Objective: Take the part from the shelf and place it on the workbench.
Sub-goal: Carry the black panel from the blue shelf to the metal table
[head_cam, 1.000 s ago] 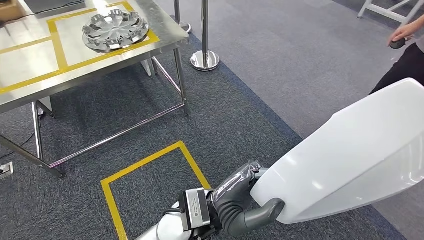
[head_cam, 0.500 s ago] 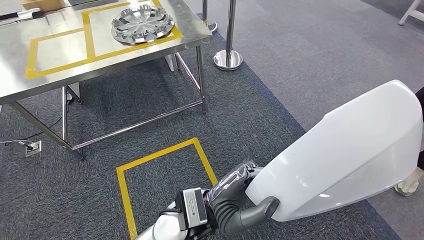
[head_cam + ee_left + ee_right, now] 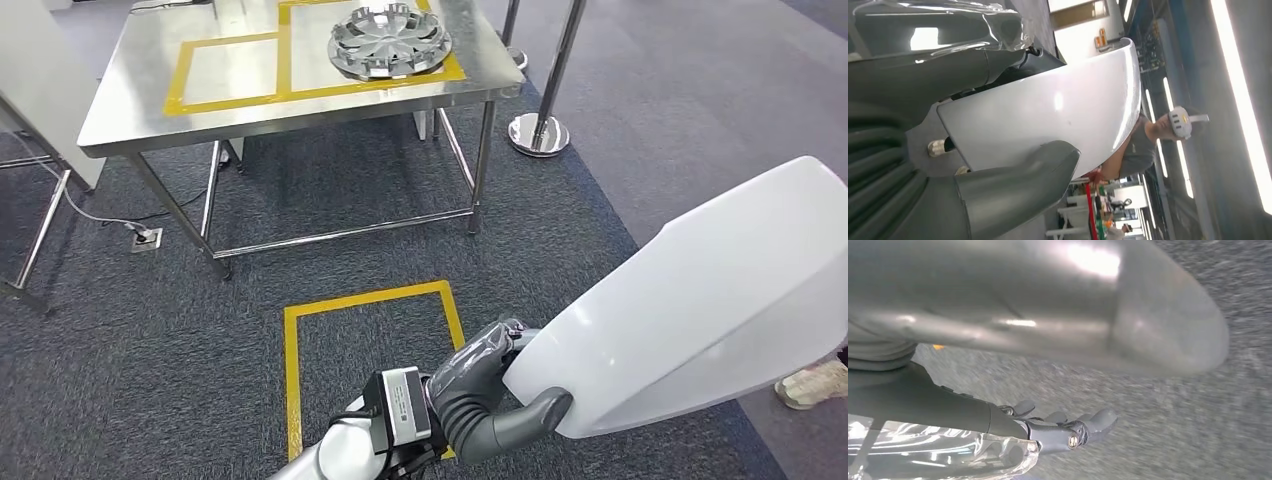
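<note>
My left hand (image 3: pixel 495 400) grips the part (image 3: pixel 700 310), a big white glossy shell, at its lower edge; the thick grey thumb hooks under the rim while the darker fingers press against its upper side. In the left wrist view the hand (image 3: pixel 973 165) has the thumb curled onto the pale curved face of the part (image 3: pixel 1058 115), so I read the fingers as closed on it. The part hangs over the carpet (image 3: pixel 150 330), off to the right and well apart from the tabletop (image 3: pixel 130 115).

On the tabletop, yellow tape marks two squares. A silver wheel cover (image 3: pixel 390 42) lies in the right one. Beside the table's right end stands a chrome post (image 3: pixel 545 90) on a round base. On the carpet just ahead of me is a yellow taped square (image 3: pixel 300 330).

My right hand (image 3: pixel 1058 427) hangs above the carpet, fingers apart and slightly bent, with nothing in them.

A person (image 3: pixel 1148 135) stands behind the part in the left wrist view, and a shoe (image 3: pixel 815 385) is at the right edge in the head view.
</note>
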Action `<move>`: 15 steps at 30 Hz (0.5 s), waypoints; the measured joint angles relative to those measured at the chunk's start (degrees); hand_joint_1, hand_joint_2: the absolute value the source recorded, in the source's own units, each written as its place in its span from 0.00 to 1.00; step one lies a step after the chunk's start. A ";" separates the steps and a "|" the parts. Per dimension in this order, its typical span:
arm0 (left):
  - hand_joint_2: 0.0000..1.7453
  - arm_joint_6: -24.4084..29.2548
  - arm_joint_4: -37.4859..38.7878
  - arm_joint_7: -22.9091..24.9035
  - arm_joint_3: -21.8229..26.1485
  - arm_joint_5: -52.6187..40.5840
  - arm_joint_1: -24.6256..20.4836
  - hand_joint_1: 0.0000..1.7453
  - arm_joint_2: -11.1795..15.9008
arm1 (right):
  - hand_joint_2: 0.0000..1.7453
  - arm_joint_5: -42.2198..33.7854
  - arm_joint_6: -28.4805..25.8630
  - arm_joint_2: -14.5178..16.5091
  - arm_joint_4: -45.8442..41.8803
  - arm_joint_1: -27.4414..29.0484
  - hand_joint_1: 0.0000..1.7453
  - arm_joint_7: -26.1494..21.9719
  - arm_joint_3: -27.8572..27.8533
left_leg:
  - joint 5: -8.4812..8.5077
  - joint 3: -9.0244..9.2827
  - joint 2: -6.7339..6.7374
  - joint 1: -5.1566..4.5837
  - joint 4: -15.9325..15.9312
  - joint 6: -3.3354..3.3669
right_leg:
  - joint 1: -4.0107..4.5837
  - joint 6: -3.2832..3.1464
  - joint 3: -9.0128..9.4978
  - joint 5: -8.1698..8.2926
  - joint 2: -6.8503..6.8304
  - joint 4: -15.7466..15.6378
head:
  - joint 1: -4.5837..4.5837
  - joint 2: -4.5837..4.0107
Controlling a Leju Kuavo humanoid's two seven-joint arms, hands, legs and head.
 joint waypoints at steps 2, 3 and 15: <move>1.00 -0.01 0.18 0.07 0.01 0.04 -0.07 1.00 -0.03 | 0.00 0.09 -0.03 0.10 0.02 -0.01 0.00 0.01 -0.02 | -0.01 -0.59 -1.17 -0.01 0.30 -0.53 | -0.03 -0.59 0.72 -0.16 1.02 -1.40 | 0.02 0.00; 1.00 -0.01 0.26 0.11 0.01 0.07 -0.08 1.00 0.02 | 0.00 0.12 -0.04 0.14 0.02 -0.04 0.00 0.02 -0.05 | 0.08 -0.76 -1.71 0.08 0.21 -0.72 | 0.01 -1.12 0.79 -0.09 0.45 -1.38 | -0.19 0.01; 1.00 -0.05 0.74 0.15 0.03 0.22 -0.31 1.00 0.00 | 0.00 0.59 -0.10 0.32 -0.02 -0.16 0.00 -0.04 -0.20 | -0.20 -2.99 9.23 -1.00 3.40 0.05 | 1.15 -2.83 2.20 -1.13 -7.55 -1.58 | -2.57 0.00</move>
